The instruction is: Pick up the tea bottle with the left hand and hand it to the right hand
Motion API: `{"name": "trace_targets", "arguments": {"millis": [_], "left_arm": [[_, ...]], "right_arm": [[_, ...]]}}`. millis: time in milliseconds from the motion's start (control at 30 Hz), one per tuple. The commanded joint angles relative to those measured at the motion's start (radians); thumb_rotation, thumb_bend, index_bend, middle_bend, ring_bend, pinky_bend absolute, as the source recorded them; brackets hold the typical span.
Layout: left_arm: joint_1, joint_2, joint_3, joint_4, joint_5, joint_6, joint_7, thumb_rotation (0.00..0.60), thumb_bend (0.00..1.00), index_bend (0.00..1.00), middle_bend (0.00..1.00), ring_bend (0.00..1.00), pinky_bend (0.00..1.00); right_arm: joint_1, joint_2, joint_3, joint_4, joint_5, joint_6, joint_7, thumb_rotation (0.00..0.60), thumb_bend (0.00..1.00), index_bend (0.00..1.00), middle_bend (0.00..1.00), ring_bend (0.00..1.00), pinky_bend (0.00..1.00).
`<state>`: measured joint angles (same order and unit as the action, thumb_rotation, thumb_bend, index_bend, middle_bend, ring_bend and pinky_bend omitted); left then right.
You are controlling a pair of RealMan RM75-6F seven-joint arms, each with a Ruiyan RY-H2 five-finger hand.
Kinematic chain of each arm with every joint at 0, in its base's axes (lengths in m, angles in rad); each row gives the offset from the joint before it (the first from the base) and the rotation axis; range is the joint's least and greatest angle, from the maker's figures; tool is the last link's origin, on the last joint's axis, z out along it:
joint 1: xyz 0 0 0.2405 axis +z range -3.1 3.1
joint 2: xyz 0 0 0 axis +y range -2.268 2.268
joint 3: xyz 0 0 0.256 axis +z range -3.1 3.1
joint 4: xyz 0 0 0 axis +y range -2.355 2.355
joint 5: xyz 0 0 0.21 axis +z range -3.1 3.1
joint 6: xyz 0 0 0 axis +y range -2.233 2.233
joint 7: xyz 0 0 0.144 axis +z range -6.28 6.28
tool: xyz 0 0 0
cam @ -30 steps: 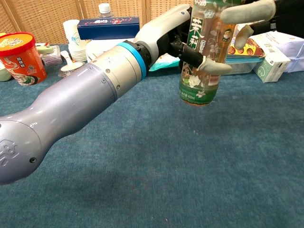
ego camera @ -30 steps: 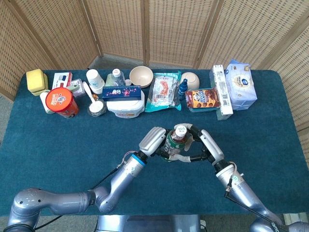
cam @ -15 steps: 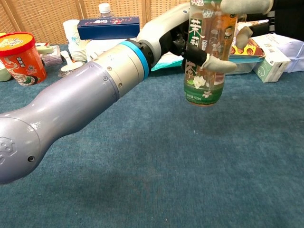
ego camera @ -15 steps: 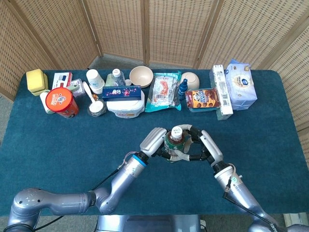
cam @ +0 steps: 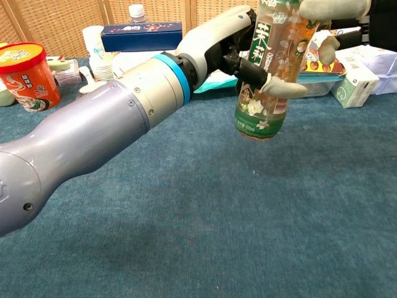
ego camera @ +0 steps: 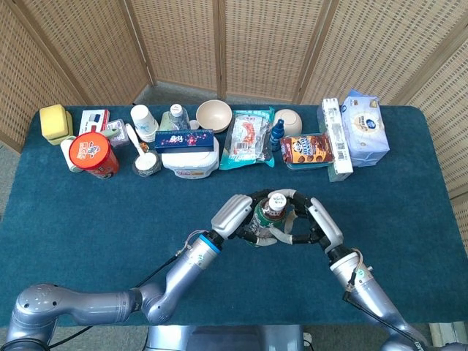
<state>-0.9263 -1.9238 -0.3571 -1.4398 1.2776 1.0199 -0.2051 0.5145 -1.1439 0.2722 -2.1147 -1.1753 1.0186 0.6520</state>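
The tea bottle, amber with a green label and a white cap, hangs above the blue tablecloth, its top tilted to the right. My left hand holds its middle from the left, one finger curled across the label. From the right, my right hand wraps its fingers around the bottle's upper part. In the chest view the right hand shows only at the top right edge.
Along the table's far side stand a red tub, paper cups, a blue box, two bowls, snack packs and a tissue pack. My left forearm crosses the near left.
The bottle's top has tipped to the right. The right hand has shifted slightly right and its fingers have closed further around the bottle's upper part. The left hand keeps its hold.
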Motion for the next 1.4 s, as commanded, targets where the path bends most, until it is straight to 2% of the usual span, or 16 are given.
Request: {"name": "trace_targets", "arguments": {"millis": [33, 400, 500, 600, 767, 1400], "left_arm": [[0.002, 0.004, 0.002, -0.002, -0.008, -0.005, 0.009, 0.6, 0.0, 0.23, 0.18, 0.21, 0.47], [0.008, 0.023, 0.009, -0.008, -0.038, -0.026, 0.04, 0.6, 0.0, 0.13, 0.03, 0.06, 0.27], [0.009, 0.027, 0.013, -0.007, -0.036, -0.028, 0.042, 0.6, 0.0, 0.09, 0.0, 0.01, 0.2], [0.009, 0.039, 0.018, -0.013, -0.037, -0.035, 0.054, 0.6, 0.0, 0.04, 0.0, 0.0, 0.16], [0.017, 0.067, 0.028, -0.042, -0.033, -0.036, 0.078, 0.6, 0.0, 0.0, 0.0, 0.0, 0.15], [0.107, 0.254, 0.103, -0.139, 0.006, -0.008, 0.104, 0.6, 0.0, 0.0, 0.0, 0.0, 0.12]], "right_arm": [[-0.003, -0.001, 0.001, 0.002, -0.002, 0.0, 0.001, 0.6, 0.57, 0.66, 0.78, 0.58, 0.64], [-0.017, -0.001, 0.01, 0.004, -0.008, 0.002, 0.005, 0.6, 0.58, 0.67, 0.78, 0.59, 0.64], [-0.019, 0.001, 0.012, 0.006, -0.008, 0.0, 0.005, 0.6, 0.59, 0.68, 0.78, 0.59, 0.64], [-0.022, 0.002, 0.014, 0.009, -0.006, -0.002, 0.007, 0.6, 0.59, 0.68, 0.78, 0.59, 0.64], [-0.027, 0.008, 0.016, 0.016, -0.004, -0.003, 0.005, 0.6, 0.59, 0.68, 0.78, 0.59, 0.64], [-0.054, 0.031, 0.017, 0.06, -0.017, -0.009, 0.031, 0.6, 0.59, 0.68, 0.78, 0.59, 0.64]]}}
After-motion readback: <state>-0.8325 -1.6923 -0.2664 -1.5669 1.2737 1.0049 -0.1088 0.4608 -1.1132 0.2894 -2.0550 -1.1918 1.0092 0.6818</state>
